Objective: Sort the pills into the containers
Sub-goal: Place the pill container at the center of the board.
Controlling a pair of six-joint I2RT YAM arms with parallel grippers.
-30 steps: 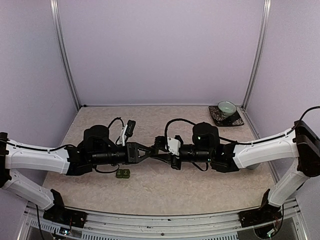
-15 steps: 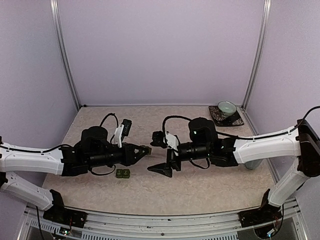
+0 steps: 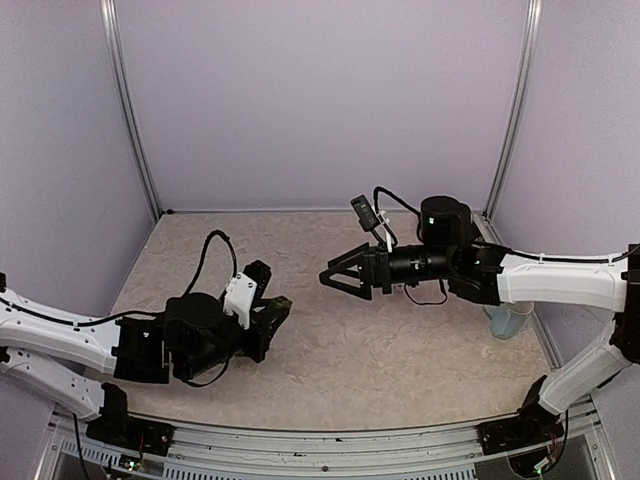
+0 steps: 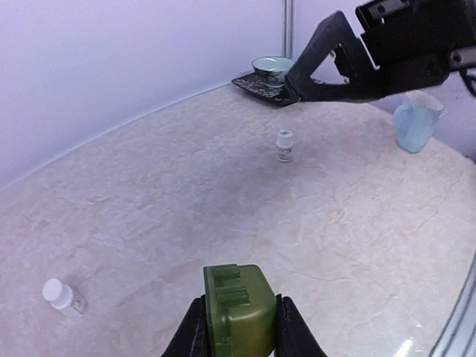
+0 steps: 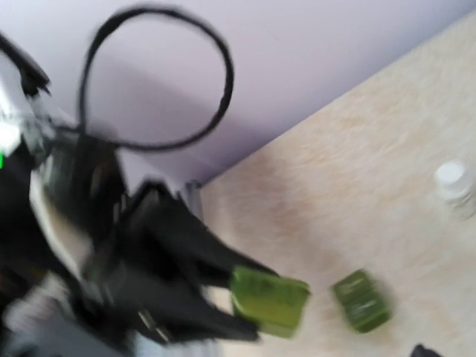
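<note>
At the far left of the left wrist view a small white bottle (image 4: 58, 294) lay on the beige table (image 3: 400, 370), well apart from everything else. Next to the right, well above the table, the left gripper (image 3: 277, 306) had its jaws pinched on a green container piece (image 4: 238, 306). One finger pressed each side wall and the rounded end stuck out past the fingertips. Two raised ridges showed on the top of that piece. Its lid looked closed, so nothing inside could be seen.

In the blurred right wrist view a second green piece (image 5: 361, 300) lay flat on the table just beside the held one, apart from it and untouched by either gripper. It was ribbed on top, and whether it held anything could not be told. A white-capped bottle (image 5: 454, 182) stood farther off in that same view.

Toward the middle of the table another white bottle (image 4: 284, 143) stood upright, alone on the bare surface. Above and to the right of it the right gripper (image 3: 336, 273) hung in the air, its jaws spread wide and nothing between them, pointing toward the left arm.

At the back right, a pale green bowl (image 4: 271, 65) sat on a dark saucer (image 4: 251, 81) in the corner by the wall. Near the right edge stood a pale blue mug (image 4: 414, 123), partly under the right arm in the top view. Nothing could be seen inside the mug or the bowl.
</note>
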